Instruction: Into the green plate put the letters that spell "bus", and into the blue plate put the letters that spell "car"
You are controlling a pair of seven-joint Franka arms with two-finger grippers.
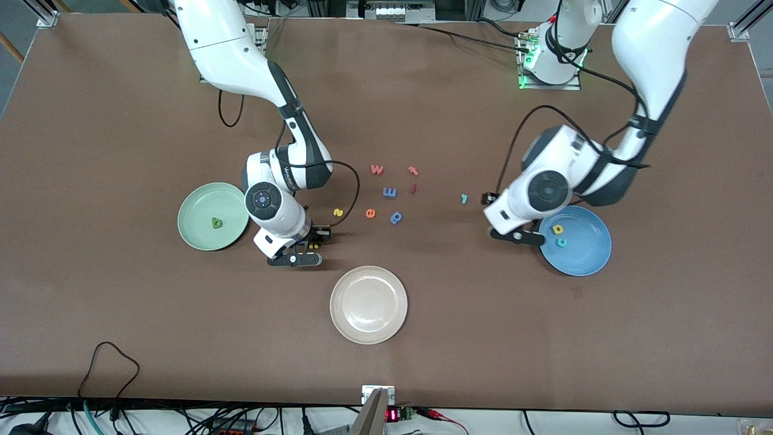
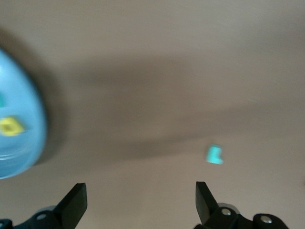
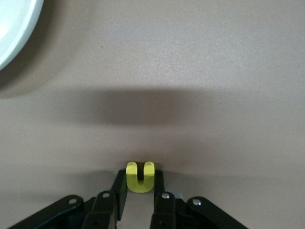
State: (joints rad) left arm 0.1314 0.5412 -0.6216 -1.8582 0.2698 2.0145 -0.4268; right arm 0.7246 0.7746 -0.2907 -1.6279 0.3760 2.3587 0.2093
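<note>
Plates first: on my brown worktop (image 1: 121,314) I see the round pale mint-green plate (image 1: 199,232) toward the right arm's end, with the small dark green foam "b" (image 1: 217,223) lying in it. The round bright blue plate with a raised rim (image 1: 583,257) sits toward the left arm's end and carries the small yellow foam "a" (image 1: 558,229) and the small teal foam "c" (image 1: 561,243). A round cream-white plate (image 1: 368,304) lies nearest the front camera, between the two.

My right end effector (image 1: 311,243) is low over the worktop just beside the green plate, clenched on the small yellow foam "u" (image 3: 140,177), which shows squeezed between its black fingers (image 3: 118,191) in the right wrist view. My left end effector (image 1: 514,216) hangs at the blue plate's edge with its jaws spread wide and nothing between them; the left wrist view shows both fingertips (image 2: 76,202) well apart over bare worktop.

Loose letters lie in the middle of the worktop: the small teal foam "r" (image 1: 464,198) nearest the left end effector, and the small yellow foam "s" (image 1: 338,212) near the right arm. Beside the "s" are an orange "e" (image 1: 370,212) and a blue "a"-like letter (image 1: 396,217). Farther from the front camera are a blue "m" (image 1: 390,192), a red "w" (image 1: 377,169) and two small red pieces (image 1: 413,171).
</note>
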